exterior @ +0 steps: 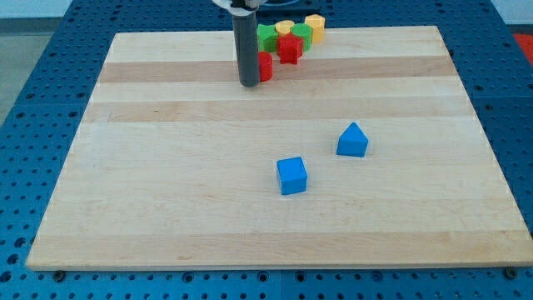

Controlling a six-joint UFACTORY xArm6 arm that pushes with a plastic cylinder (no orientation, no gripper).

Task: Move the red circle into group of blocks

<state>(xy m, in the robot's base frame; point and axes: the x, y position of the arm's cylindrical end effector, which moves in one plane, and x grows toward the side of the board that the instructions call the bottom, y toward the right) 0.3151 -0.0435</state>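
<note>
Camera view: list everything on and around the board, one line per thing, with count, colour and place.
red circle: 1, red, near the view's top, right against my tip, on its right side
red star-like block: 1, red, just up and right of the red circle
green blocks: 2, green, the other at, in the cluster at the top edge
yellow blocks: 2, yellow, one partly hidden at, at the back of the cluster
blue cube: 1, blue, centre-right
blue wedge-like block: 1, blue, up and right of the cube
wooden board: 1, pale wood
pegboard surface: 1, blue, around the board
my tip: 1, dark rod, left of the red circle
</note>
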